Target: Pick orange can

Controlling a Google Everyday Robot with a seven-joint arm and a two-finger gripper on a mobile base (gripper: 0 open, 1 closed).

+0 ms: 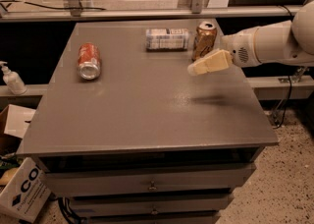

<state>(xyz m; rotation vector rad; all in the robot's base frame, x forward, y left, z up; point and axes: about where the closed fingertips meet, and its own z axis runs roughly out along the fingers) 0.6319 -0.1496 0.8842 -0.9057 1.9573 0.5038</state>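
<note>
This looks like a robot lab or a workroom. A grey counter [147,120] with drawers [152,179] stands on a speckled floor [289,183]. Past its left edge sit a cardboard box [22,196] and a pump bottle [11,78]. A cord [54,7] runs behind its back edge. The robot's gripper [196,69] hangs near the back right corner.

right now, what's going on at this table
A robot arm reaches in from the right. Its gripper hangs above the gray table, just on the camera side of the orange can. That can stands upright near the far edge and is not yet lifted. A white can lies on its side just left of it, and a red-orange can lies farther left.
</note>
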